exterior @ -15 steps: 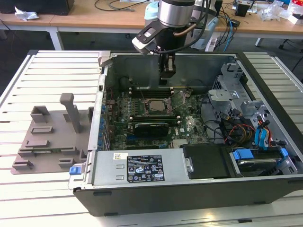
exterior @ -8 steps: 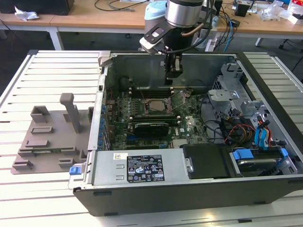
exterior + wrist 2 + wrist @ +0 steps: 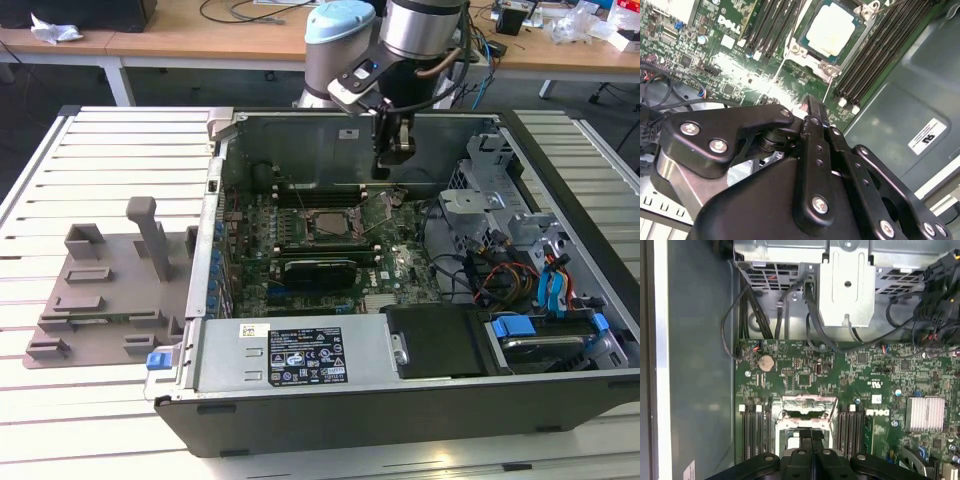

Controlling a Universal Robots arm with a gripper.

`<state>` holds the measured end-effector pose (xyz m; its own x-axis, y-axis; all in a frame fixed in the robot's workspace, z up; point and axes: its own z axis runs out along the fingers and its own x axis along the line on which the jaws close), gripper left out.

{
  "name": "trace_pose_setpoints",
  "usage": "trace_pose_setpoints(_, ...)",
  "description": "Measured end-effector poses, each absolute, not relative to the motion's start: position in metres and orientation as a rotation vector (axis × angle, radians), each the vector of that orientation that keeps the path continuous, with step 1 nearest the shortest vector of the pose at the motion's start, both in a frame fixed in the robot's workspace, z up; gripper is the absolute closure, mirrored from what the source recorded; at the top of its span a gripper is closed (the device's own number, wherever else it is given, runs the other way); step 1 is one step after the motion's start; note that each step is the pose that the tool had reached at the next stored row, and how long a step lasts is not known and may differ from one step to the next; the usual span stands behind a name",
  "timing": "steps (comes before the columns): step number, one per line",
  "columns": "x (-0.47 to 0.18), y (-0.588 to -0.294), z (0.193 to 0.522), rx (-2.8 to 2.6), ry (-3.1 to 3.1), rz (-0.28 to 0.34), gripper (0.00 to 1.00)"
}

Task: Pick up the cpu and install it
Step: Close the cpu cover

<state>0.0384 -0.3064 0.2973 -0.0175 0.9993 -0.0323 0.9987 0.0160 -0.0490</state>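
The cpu point(image 3: 832, 27), a pale silver square, lies flat in the motherboard socket point(image 3: 860, 40) in the second wrist view. In the exterior view the socket point(image 3: 328, 222) sits mid-board inside the open computer case point(image 3: 560, 200). My gripper point(image 3: 384, 172) hangs above the board, just behind the socket and to the exterior view's right of it. Its black fingers point(image 3: 809, 107) meet at their tips with nothing between them. In the first wrist view the fingers point(image 3: 812, 437) cover part of the socket, and its metal frame point(image 3: 807, 404) shows beyond them.
A grey plastic tray point(image 3: 100, 290) with upright posts lies on the slatted table at the exterior view's left. Memory slots point(image 3: 755, 430) flank the socket. A drive cage point(image 3: 480, 200), cables point(image 3: 500, 275) and a silver heatsink point(image 3: 925, 413) crowd the case's other side.
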Motion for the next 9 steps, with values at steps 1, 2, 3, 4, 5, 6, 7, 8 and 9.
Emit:
trace_pose_setpoints(1,0.041,-0.306,0.297,-2.194,-2.231,0.090,0.89)
trace_pose_setpoints(2,0.044,-0.306,0.297,-2.194,-2.231,0.090,0.89)
trace_pose_setpoints(3,0.045,-0.306,0.297,-2.194,-2.231,0.090,0.89)
trace_pose_setpoints(4,0.047,-0.306,0.297,-2.194,-2.231,0.090,0.89)
trace_pose_setpoints(5,0.048,-0.306,0.297,-2.194,-2.231,0.090,0.89)
trace_pose_setpoints(6,0.051,-0.306,0.297,-2.194,-2.231,0.090,0.89)
trace_pose_setpoints(7,0.055,-0.306,0.297,-2.194,-2.231,0.090,0.89)
trace_pose_setpoints(8,0.059,-0.306,0.297,-2.194,-2.231,0.090,0.89)
trace_pose_setpoints(9,0.063,-0.306,0.296,-2.194,-2.231,0.090,0.89)
